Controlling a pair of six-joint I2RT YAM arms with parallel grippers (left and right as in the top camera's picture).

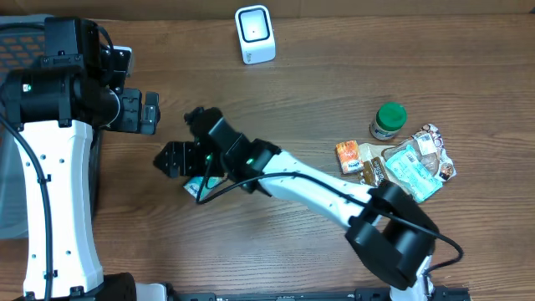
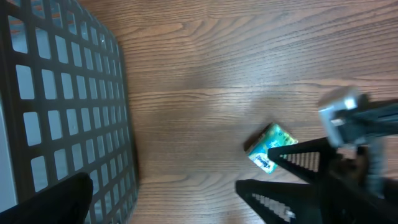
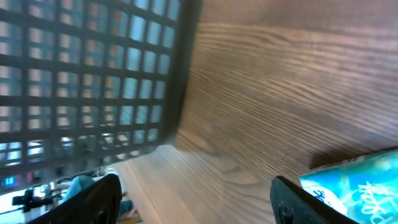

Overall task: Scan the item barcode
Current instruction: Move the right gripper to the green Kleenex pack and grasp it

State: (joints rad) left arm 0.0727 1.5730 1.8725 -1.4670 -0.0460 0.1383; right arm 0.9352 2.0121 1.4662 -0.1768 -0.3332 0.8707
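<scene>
The item, a small teal packet (image 1: 196,186), lies flat on the wooden table, partly under my right gripper's wrist. My right gripper (image 1: 177,138) hovers over it, open, nothing between its fingers. In the right wrist view the teal packet (image 3: 364,186) shows just outside the right-hand finger (image 3: 305,202) of that gripper (image 3: 199,202). The left wrist view shows the packet (image 2: 272,147) beside the right gripper's toothed fingers (image 2: 283,200). My left gripper (image 1: 147,113) is open and empty, up and to the left of the packet. A white scanner (image 1: 255,33) stands at the table's far edge.
A dark mesh basket (image 1: 25,46) sits at the far left, its wall (image 2: 62,93) close under my left gripper (image 2: 199,211) and also filling the upper left of the right wrist view (image 3: 93,74). At right lie a green-lidded jar (image 1: 388,121), an orange packet (image 1: 347,156) and snack bags (image 1: 418,163).
</scene>
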